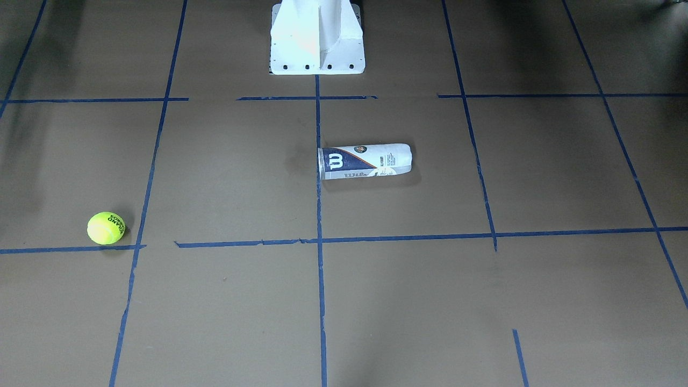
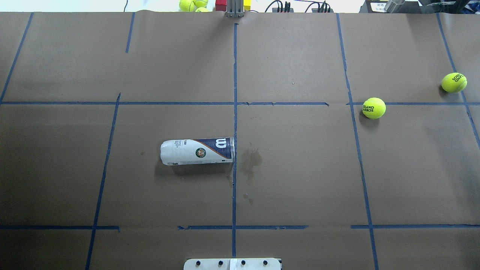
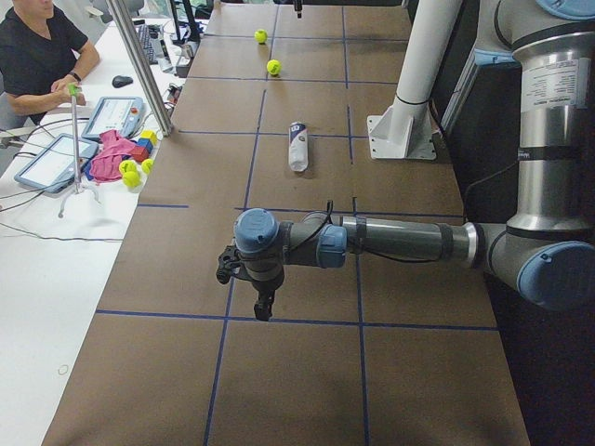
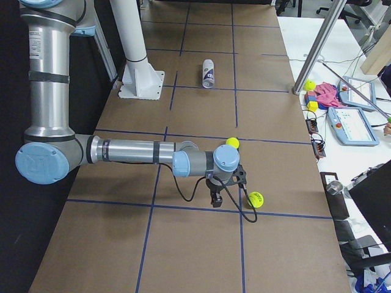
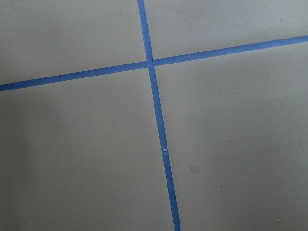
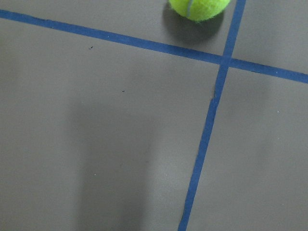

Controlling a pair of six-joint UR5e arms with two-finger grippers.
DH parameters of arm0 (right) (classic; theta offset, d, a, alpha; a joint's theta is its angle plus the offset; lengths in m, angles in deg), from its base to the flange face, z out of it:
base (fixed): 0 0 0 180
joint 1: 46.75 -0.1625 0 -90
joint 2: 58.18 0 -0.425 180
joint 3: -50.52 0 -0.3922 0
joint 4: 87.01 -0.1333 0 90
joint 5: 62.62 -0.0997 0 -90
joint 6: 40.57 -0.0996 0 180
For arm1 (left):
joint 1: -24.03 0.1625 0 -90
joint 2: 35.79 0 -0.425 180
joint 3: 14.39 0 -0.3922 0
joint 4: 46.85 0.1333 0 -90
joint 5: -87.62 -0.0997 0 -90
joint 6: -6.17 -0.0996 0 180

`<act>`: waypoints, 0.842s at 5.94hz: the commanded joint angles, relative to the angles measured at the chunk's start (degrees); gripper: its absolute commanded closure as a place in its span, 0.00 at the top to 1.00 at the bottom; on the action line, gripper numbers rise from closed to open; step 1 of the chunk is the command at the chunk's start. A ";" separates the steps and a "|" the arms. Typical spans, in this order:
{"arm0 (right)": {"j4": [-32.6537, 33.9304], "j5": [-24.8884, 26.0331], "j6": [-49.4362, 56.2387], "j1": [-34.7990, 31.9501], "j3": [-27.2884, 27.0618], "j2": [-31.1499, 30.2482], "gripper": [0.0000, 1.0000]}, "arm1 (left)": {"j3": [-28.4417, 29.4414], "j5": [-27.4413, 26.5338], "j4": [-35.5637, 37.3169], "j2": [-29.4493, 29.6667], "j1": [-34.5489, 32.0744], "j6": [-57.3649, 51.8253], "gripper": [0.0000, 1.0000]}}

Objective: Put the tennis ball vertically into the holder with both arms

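Nearest you, from right end: right arm (image 4: 134,151), grey metal forearm stretched level over brown paper table (image 2: 300,168), wrist bent, right gripper (image 4: 215,201) pointing down. You cannot tell whether fingers are spread or closed. Just beside it: fuzzy neon yellow-green tennis ball (image 4: 256,199). Second tennis ball (image 4: 232,143) slightly farther. Mid-table: clear plastic cylindrical holder (image 4: 208,73), navy-and-white label, lying on side, well apart from balls. Far end: left arm (image 3: 400,240) in same level pose, left gripper (image 3: 264,309) pointing down, finger state unreadable too.

Fuzzy tennis ball (image 1: 106,228), glossy plastic holder (image 1: 365,160)

Tennis ball (image 6: 198,7) at the top edge, half out of view, just beside crossing blue tape lines (image 6: 224,60).
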 commanded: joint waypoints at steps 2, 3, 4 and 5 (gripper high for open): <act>-2.26 0.02 -0.20 0.00 0.14 -0.20 1.00 | -0.75 -0.26 -0.01 -1.51 0.15 -0.06 1.00; -2.45 -0.07 -0.29 0.00 0.05 -0.20 1.00 | -0.93 -0.44 -0.09 -1.78 0.15 0.37 1.00; -2.45 -0.16 -0.29 0.00 -0.03 -0.38 1.00 | -1.02 -0.18 -0.10 -1.96 0.15 0.29 1.00; -2.45 -0.16 -0.29 0.00 -0.47 -0.29 1.00 | -1.02 -0.18 -0.10 -1.88 0.24 0.29 1.00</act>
